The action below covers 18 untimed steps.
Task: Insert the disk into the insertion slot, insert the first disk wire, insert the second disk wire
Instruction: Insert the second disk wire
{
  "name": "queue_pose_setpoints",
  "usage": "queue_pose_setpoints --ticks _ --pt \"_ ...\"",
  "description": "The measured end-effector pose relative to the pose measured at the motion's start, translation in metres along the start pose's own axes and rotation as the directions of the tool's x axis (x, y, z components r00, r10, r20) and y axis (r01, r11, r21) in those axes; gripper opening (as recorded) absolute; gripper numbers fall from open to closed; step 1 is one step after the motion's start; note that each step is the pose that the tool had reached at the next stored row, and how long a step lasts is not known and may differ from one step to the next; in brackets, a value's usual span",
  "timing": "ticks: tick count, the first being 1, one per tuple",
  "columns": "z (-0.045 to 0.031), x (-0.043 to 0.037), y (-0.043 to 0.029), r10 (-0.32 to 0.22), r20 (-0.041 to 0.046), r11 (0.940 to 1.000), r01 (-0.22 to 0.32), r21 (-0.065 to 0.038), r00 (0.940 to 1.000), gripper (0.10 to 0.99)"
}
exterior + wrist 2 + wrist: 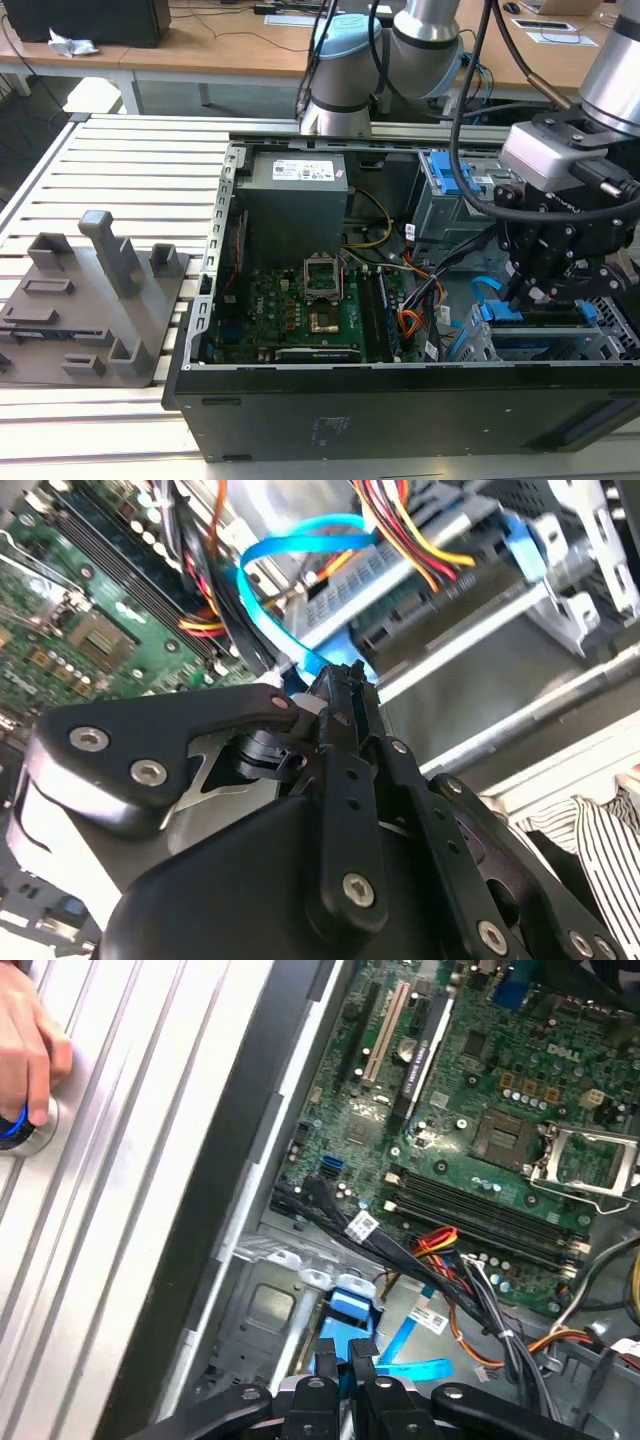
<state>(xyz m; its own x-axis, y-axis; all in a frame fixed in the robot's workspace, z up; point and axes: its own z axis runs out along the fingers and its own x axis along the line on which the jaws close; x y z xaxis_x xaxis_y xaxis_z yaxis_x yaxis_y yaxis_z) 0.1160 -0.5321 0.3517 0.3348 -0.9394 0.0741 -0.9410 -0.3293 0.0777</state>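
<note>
Exterior view: we see our gripper (522,297) lowered onto the blue-framed disk (535,315), which sits in the insertion slot (600,347) at the open computer case's (400,400) right corner. First wrist view shows narrow fingers (322,1360) pinching the carrier's blue edge, the light-blue cable (415,1368) just beside.

The gripper (540,292) hides part of the disk (535,313); a hand (22,1055) is cut off.

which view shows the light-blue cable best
The second wrist view: the light-blue flat cable loops openly above the gripper. The first wrist view catches a short flat stretch; the exterior view shows a strip beside the drive cage.
</note>
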Motion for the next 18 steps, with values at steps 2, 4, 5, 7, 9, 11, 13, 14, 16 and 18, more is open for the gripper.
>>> queue_pose_setpoints --ticks 2,4,5,7,9,11,13,14,16,18 --pt "0.0011 0.0059 0.0020 0.000 0.0002 1.0000 0.000 0.000 1.0000 0.165" --pt "0.0013 0.0072 0.0022 0.000 0.0002 1.0000 0.000 0.000 1.0000 0.165" --pt "0.0013 0.0072 0.0022 0.000 0.0001 1.0000 0.000 0.000 1.0000 0.165" --pt "0.0013 0.0073 0.0022 0.000 0.0001 1.0000 0.000 0.000 1.0000 0.165" --pt "0.0013 0.0073 0.0021 0.005 0.0005 1.0000 -0.005 0.000 1.0000 0.165" --pt "0.0013 0.0073 0.0022 0.068 0.0053 0.9976 -0.068 -0.005 0.9976 0.165" --pt "0.0013 0.0073 0.0022 0.108 0.0081 0.9941 -0.108 -0.008 0.9941 0.165" --pt "0.0013 0.0073 0.0021 0.118 0.0089 0.9929 -0.118 -0.009 0.9929 0.165" --pt "0.0013 0.0073 0.0022 0.147 0.0211 0.9890 -0.147 -0.010 0.9888 0.165" --pt "0.0013 0.0073 0.0021 0.163 0.0436 0.9866 -0.163 -0.007 0.9856 0.165"
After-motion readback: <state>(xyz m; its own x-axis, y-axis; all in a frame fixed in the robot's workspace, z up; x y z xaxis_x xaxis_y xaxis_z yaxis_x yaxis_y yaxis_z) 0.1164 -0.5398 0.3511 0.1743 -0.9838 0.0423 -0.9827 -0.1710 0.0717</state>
